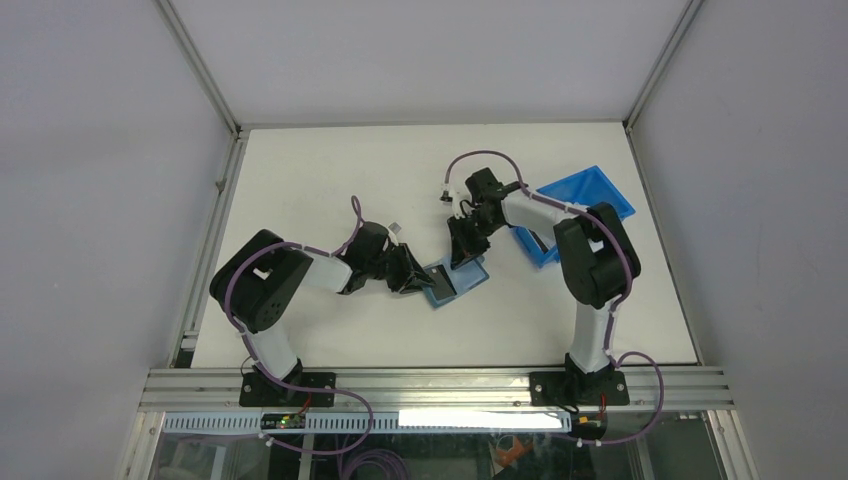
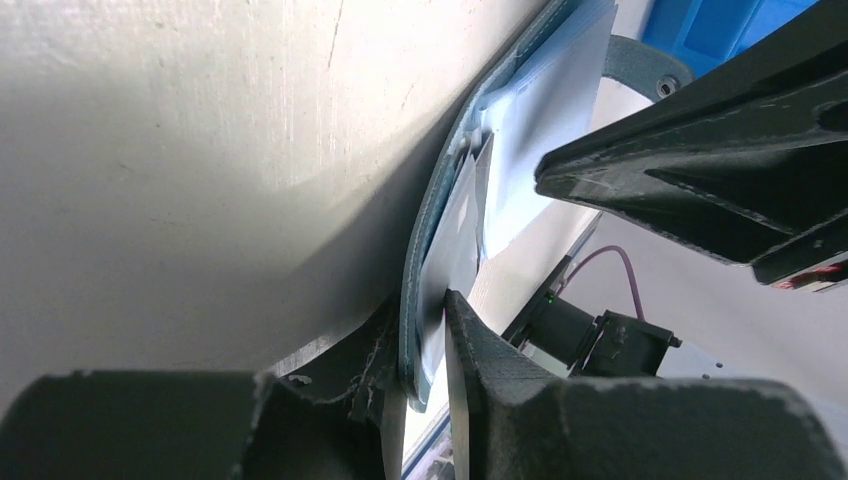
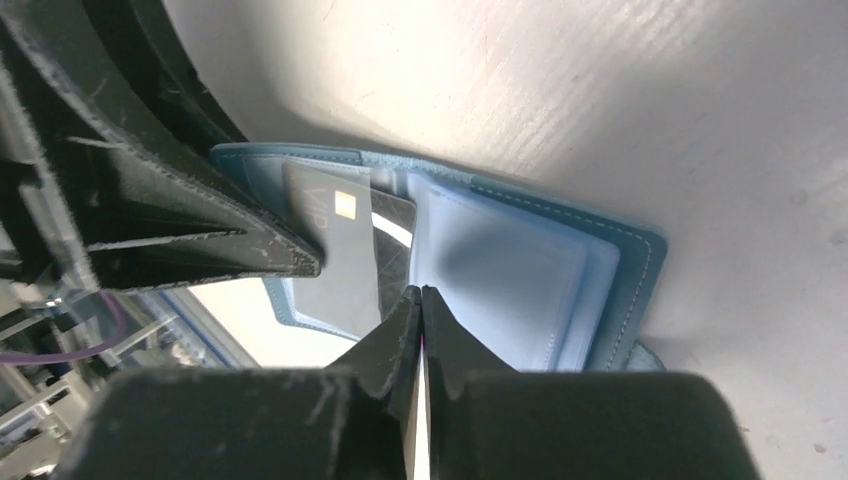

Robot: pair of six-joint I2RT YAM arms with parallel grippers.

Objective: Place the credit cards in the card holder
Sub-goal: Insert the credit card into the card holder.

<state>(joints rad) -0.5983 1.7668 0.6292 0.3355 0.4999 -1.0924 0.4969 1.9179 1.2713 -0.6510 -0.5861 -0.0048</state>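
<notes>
The left gripper (image 1: 408, 270) is partly open around the left edge of the card holder (image 1: 472, 274), whose soft cover is judged to need pinning flat. A thin, stiff, probably slippery credit card (image 3: 345, 250) lies on the holder's open inner face. At the card's right edge the right gripper (image 3: 421, 292) is set, jaws pressed almost together, so the card is likely better pushed than pinched.

Plain white table (image 1: 330, 170); the teal card holder (image 1: 472, 276) lies open on it near the middle front; a bright blue bin (image 1: 595, 195) sits toward the right edge. There's also a small grey bit (image 1: 397, 228) left of centre, can't tell what it is.
</notes>
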